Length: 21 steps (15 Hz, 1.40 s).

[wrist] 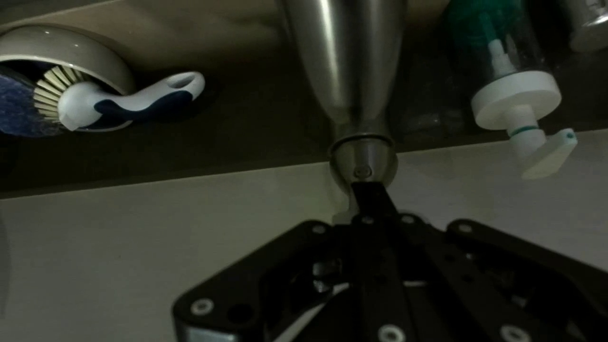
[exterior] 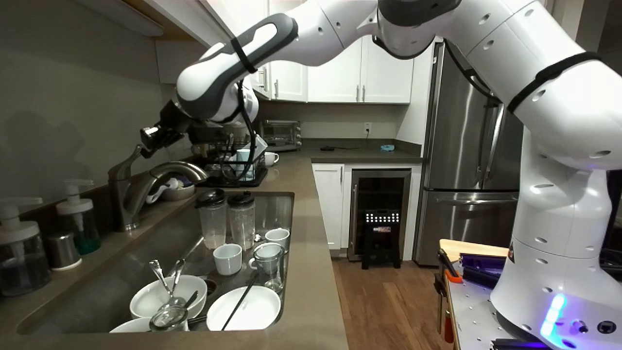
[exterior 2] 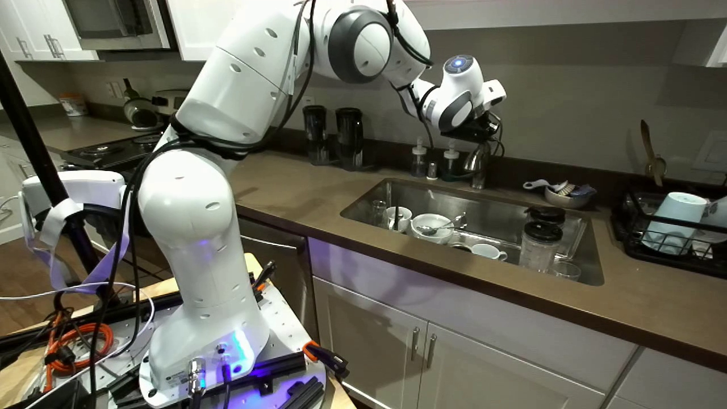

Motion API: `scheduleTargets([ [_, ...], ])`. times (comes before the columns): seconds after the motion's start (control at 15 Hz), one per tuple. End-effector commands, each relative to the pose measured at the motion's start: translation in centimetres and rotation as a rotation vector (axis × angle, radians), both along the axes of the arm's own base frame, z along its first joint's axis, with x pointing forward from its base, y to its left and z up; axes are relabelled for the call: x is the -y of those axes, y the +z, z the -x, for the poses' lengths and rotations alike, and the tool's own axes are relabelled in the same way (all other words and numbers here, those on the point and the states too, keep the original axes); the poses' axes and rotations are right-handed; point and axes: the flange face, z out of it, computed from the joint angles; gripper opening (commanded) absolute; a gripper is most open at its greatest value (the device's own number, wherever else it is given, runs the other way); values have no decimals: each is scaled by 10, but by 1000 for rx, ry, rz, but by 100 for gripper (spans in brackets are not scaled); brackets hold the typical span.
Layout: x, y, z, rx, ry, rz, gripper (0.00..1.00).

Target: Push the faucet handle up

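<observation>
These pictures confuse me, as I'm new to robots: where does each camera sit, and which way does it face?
An exterior view: at one end of the sink, looking along the counter toward the fridge; the arm and base show.
An exterior view: in front of the counter, facing the wall behind the sink; arm and base show.
Wrist view: on the arm's far end, looking past the gripper at the faucet, picture upside down; the gripper shows.
Both exterior views share the sink, faucet and arm.

Faucet handle atop faucet, mugs in sink, brush in bowl
</observation>
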Motion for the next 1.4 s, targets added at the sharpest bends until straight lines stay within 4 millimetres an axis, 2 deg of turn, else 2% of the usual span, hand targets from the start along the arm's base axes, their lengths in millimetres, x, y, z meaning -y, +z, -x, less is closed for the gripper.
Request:
scheduleTargets([
  [0.0,1,9,-14,14,-8,29,0],
  [0.53,2,5,-23,56,-44,-27,0],
  [0.8,3,11,-26,82,-55,-55,0],
  [0.93,0,20,-27,96,-51,-69,0],
  [1.33,2,26,-28,91,-72,35,0],
])
